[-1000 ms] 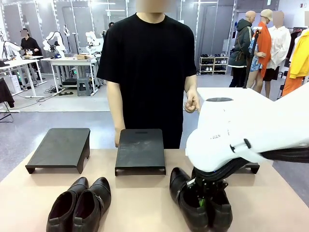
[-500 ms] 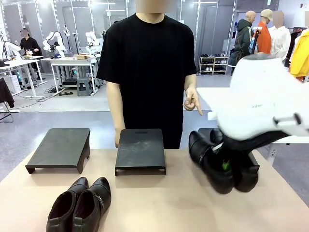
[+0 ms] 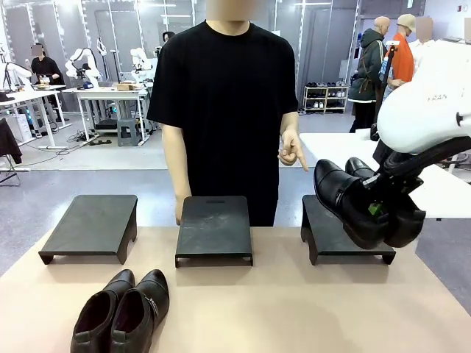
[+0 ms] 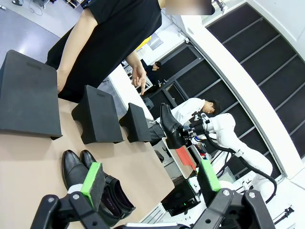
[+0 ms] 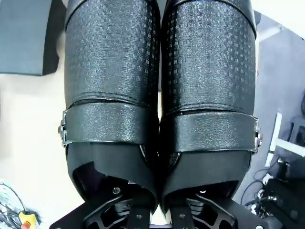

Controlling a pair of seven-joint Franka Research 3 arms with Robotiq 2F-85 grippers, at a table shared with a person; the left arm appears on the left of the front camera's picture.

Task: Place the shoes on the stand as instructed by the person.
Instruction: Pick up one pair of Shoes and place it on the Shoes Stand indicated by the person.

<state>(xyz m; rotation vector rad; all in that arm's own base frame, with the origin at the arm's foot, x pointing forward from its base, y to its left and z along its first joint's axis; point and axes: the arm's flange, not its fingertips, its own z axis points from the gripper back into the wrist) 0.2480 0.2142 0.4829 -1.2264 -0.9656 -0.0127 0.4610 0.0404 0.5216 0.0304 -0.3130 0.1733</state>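
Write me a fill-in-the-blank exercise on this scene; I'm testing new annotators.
The right tool holds a pair of shoes in the air by the ___ stand. The other pair rests on the ___. The left tool is ___.
Missing words: right; table; open.

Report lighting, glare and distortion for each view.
Front view: even indoor light, sharp, pale glints on the held pair in the right gripper. Left wrist view: rolled, wide-angle, table slanting. Right wrist view: held pair very close, embossed leather crisp, soft sheen.
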